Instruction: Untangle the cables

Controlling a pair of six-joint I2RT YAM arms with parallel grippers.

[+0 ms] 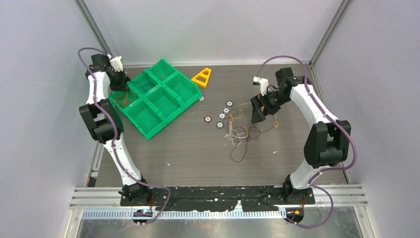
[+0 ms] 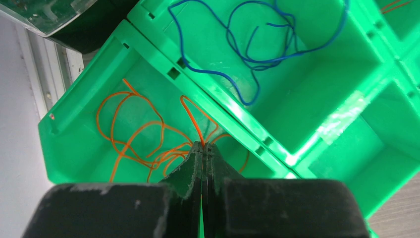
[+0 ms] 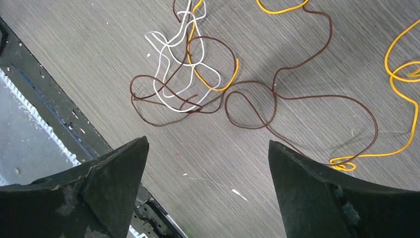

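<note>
The orange cable [image 2: 130,130] lies looped in a corner compartment of the green tray [image 2: 225,96]. One strand rises into the tips of my left gripper [image 2: 203,145], which is shut on it. The blue cable [image 2: 247,54] lies in the neighbouring compartment. In the top view, my left gripper [image 1: 120,85] hangs over the tray's left end. The remaining cables [image 1: 241,130] are tangled on the table: brown [image 3: 257,99], white [image 3: 168,54] and yellow [image 3: 407,99]. My right gripper [image 3: 208,144] hovers above them, open and holding nothing; it also shows from above [image 1: 257,113].
The green tray [image 1: 148,130] has several compartments and sits at the back left. A yellow triangular piece [image 1: 202,77] lies beside it. Several small ringed discs [image 1: 221,115] are scattered left of the tangle. The table's near edge and black rail show in the right wrist view.
</note>
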